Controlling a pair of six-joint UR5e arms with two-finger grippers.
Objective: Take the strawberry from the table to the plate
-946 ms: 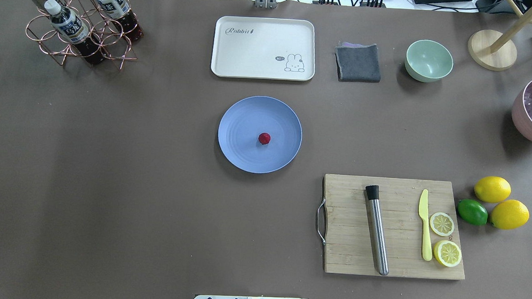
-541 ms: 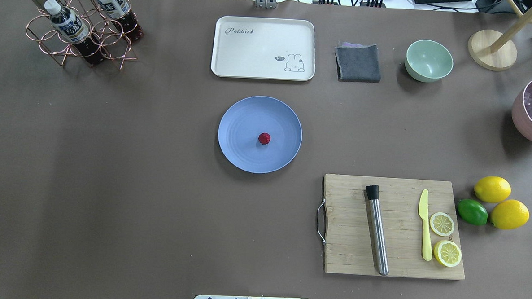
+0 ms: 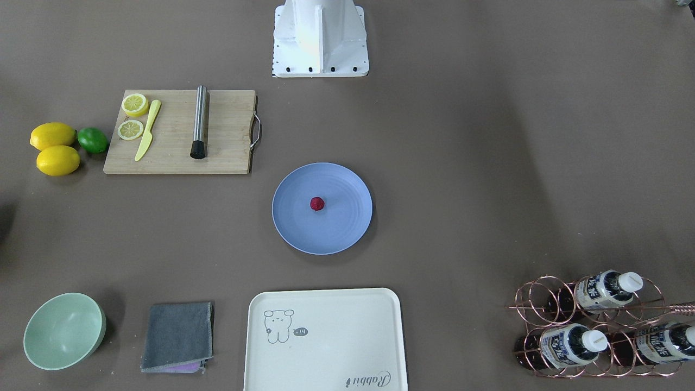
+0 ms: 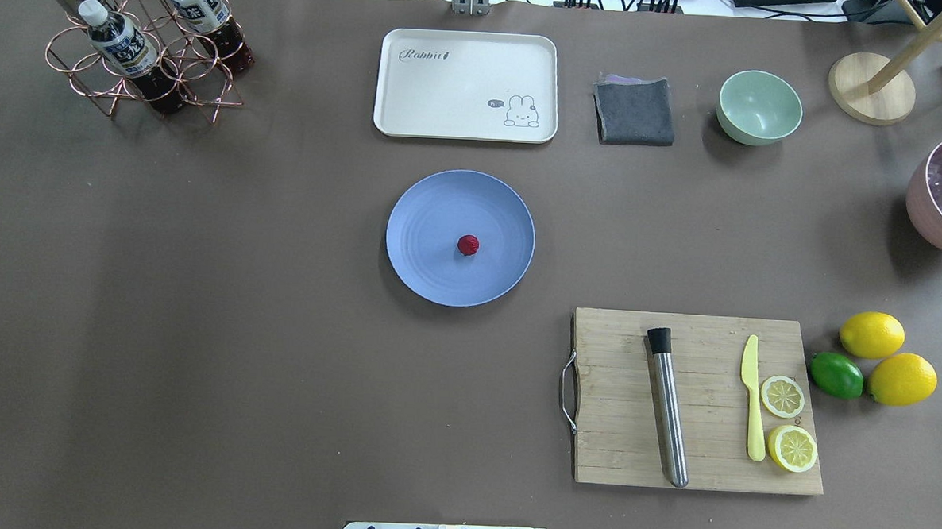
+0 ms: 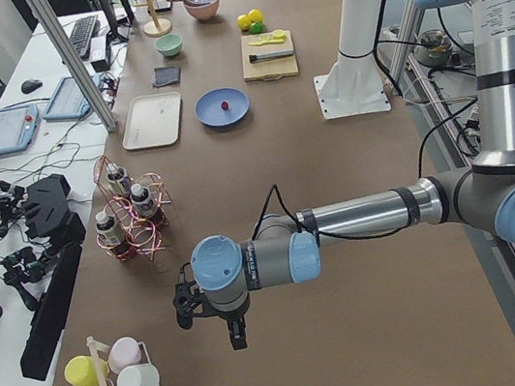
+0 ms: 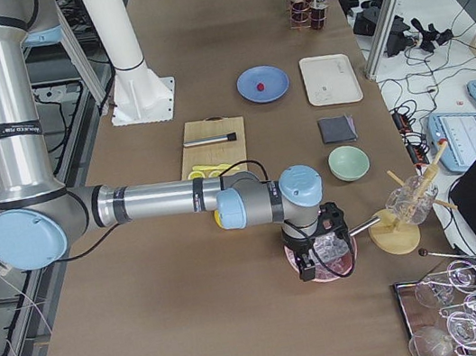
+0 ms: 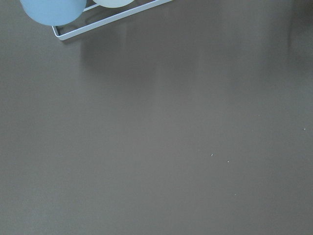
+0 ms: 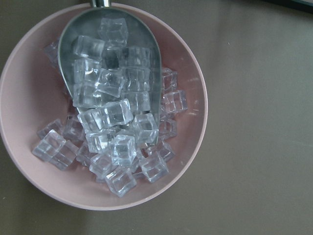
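The small dark-red strawberry (image 4: 468,245) lies near the middle of the round blue plate (image 4: 425,215), which stands on the brown table (image 4: 198,324). The front-facing view shows the same strawberry (image 3: 317,203) on the plate (image 3: 347,228). Neither gripper is near it. My left gripper (image 5: 215,329) hangs over bare table at the table's far left end. My right gripper (image 6: 320,260) hovers over a pink bowl of ice at the right end. Both show only in the side views, so I cannot tell whether they are open or shut.
A cream tray (image 4: 463,81), a grey cloth (image 4: 634,110) and a green bowl (image 4: 759,107) line the far side. A cutting board (image 4: 616,398) with a muddler, knife and lemon slices lies right, a bottle rack (image 4: 143,43) far left, and the ice bowl (image 8: 186,161) far right.
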